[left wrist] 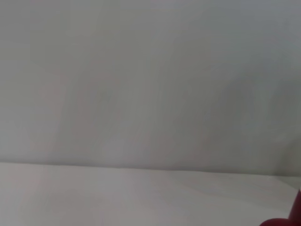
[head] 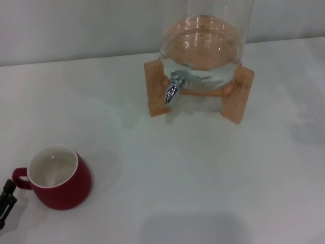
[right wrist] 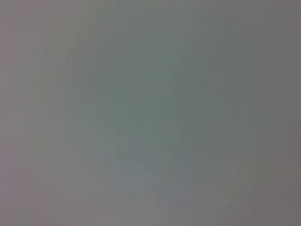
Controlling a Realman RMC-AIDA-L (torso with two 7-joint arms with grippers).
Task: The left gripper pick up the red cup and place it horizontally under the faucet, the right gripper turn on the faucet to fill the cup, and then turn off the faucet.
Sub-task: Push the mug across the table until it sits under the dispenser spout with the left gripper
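Observation:
The red cup point(head: 58, 178) stands upright on the white table at the near left in the head view, white inside, its small loop handle pointing left. A black part of my left gripper point(head: 7, 201) pokes in at the left edge, just beside that handle and slightly nearer. In the left wrist view a sliver of the red cup point(left wrist: 288, 220) shows in a corner. The chrome faucet point(head: 172, 89) juts from the glass jar at the back, spout curved down, far from the cup. My right gripper is out of view; its wrist view shows only a plain grey surface.
The glass dispenser jar point(head: 205, 40) holds water and rests in a wooden stand point(head: 238, 96) at the back centre, near the wall. White table point(head: 203, 173) stretches between the cup and the stand.

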